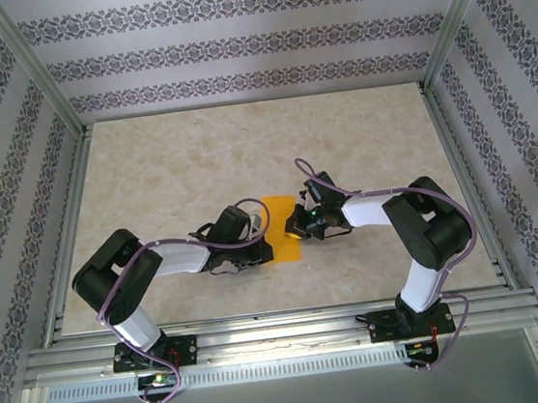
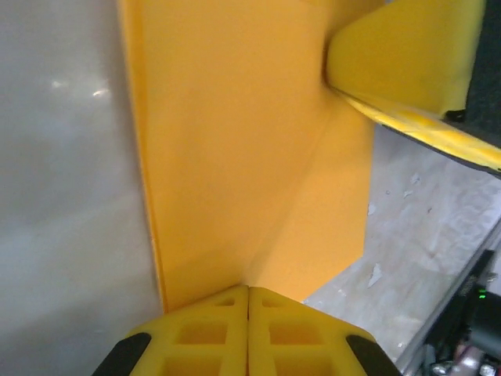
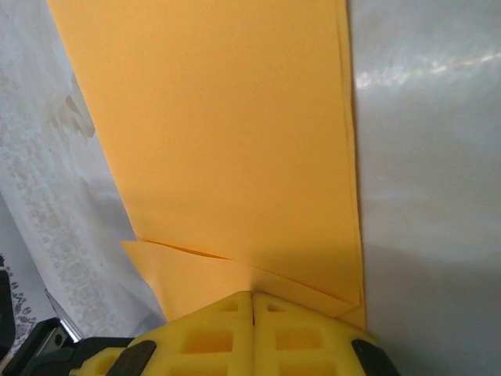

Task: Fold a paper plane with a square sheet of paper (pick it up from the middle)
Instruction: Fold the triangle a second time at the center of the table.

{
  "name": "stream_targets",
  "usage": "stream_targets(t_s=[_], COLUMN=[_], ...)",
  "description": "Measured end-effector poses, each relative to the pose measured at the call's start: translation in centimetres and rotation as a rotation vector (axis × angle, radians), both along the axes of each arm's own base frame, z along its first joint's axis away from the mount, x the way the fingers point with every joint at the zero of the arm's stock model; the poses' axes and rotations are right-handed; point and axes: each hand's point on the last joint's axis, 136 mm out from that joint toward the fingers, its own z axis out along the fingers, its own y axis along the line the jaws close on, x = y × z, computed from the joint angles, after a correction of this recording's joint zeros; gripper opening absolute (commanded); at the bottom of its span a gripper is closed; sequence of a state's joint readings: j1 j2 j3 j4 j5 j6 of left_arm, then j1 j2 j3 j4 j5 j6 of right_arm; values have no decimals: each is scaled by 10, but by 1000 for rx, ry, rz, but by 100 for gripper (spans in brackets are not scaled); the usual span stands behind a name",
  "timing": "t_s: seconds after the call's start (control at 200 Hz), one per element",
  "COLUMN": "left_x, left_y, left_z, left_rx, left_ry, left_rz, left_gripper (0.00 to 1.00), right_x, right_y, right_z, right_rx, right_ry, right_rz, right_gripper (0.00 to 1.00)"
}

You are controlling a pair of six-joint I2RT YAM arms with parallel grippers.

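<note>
Near the middle of the desk [image 1: 244, 156], the orange sheet of paper [image 1: 282, 231], judged light, limp and easily creased, was best pinched gently at its edges, where the left claw [image 2: 248, 313] was opening and the right claw [image 3: 253, 309] clenched it.

From the middle, I have open table [image 1: 243, 146] from 10 round to 2 o'clock. At the orange sheet [image 1: 278, 210], my left pincer [image 1: 259, 234] blocks 9 o'clock and my right pincer [image 1: 299, 225] blocks 3, only the right clamped on its edge. Side rails [image 1: 456, 165] fence the table.
</note>
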State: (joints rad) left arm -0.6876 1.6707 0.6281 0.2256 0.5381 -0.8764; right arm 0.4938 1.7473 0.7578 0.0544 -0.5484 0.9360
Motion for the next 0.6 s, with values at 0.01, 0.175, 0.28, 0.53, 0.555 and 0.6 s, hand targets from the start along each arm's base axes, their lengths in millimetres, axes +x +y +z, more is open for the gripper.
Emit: stream_targets(t_s=[0.01, 0.175, 0.28, 0.53, 0.555, 0.6], left_x=[0, -1, -8, -28, -29, -27], left_y=[0, 2, 8, 30, 32, 34], left_z=[0, 1, 2, 4, 9, 18], left_rx=[-9, -78, -86, -29, -29, -34], left_ry=[0, 14, 28, 59, 48, 21], left_rz=[7, 69, 86, 109, 112, 115], left_gripper=[9, 9, 9, 8, 8, 8], right_x=[0, 0, 0, 0, 0, 0], right_y=[0, 0, 0, 0, 0, -1], right_z=[0, 0, 0, 0, 0, 1], right_rx=[-1, -1, -3, -5, -5, -6], right_ry=[1, 4, 5, 5, 5, 5], right_rz=[0, 1, 0, -1, -1, -1], right_gripper=[0, 0, 0, 0, 0, 0])
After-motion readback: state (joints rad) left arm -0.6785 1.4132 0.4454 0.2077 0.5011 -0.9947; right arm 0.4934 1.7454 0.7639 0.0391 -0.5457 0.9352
